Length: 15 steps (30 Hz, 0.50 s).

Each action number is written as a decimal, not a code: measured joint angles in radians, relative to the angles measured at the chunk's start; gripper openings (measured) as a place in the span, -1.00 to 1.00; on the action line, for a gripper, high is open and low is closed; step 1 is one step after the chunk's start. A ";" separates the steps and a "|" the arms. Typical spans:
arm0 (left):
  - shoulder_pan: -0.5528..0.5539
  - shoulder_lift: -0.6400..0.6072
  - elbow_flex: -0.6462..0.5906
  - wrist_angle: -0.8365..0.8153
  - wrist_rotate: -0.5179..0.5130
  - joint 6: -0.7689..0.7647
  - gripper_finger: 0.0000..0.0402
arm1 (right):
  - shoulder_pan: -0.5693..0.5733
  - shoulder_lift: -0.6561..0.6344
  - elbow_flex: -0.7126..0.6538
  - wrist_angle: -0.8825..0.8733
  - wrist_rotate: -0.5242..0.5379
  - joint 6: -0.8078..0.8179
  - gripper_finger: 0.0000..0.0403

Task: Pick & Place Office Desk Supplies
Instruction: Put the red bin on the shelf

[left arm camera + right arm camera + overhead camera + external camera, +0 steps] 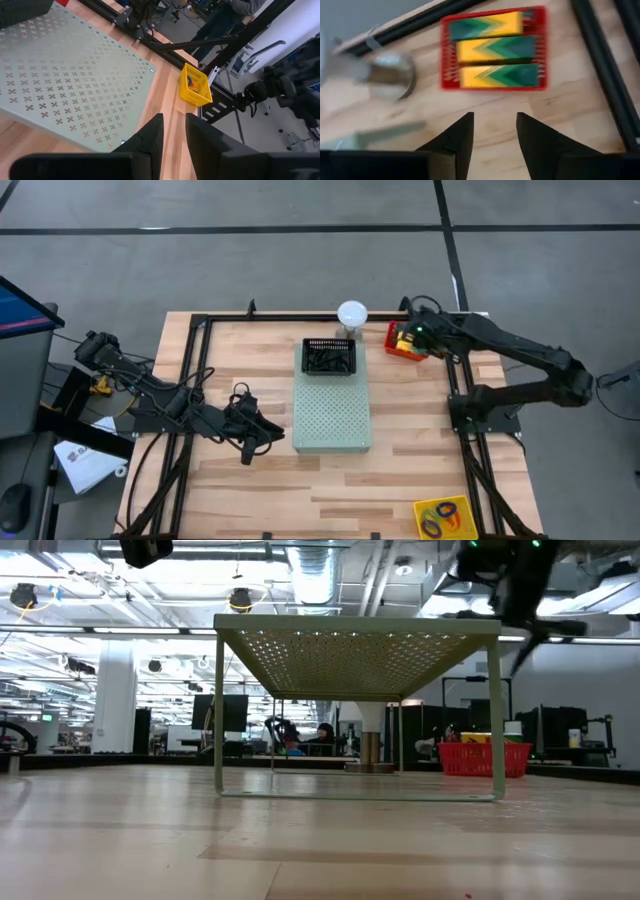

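Three yellow-green printed boxes [492, 50] lie side by side in a red basket [541, 50] at the table's far right [392, 330]. My right gripper [495, 125] hovers open above the table just beside that basket [405, 340], touching nothing. Coloured band loops [438, 518] lie in a yellow basket [465, 525] at the near right corner, which also shows in the left wrist view [196, 92]. My left gripper [174, 135] is open with a narrow gap and hangs over the bare wood left of the pale-green board [258, 428].
The pale-green perforated board [332, 420] stands on thin legs mid-table [355, 650]. A black basket [330, 357] with dark small items sits at its far end. A white dome on a grey stand [352, 312] is beside the red basket. Black frame rails [460, 410] border the table.
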 joint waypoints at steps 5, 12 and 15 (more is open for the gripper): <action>0.000 0.000 0.000 0.000 0.000 0.000 -0.62 | -0.067 -0.064 -0.101 0.026 -0.015 0.089 -0.29; 0.007 0.000 0.000 0.004 0.000 -0.011 -0.62 | -0.146 -0.014 -0.147 0.030 -0.042 0.236 -0.34; 0.014 0.000 0.000 0.007 0.000 -0.029 -0.62 | -0.163 0.010 -0.147 0.008 -0.040 0.291 -0.36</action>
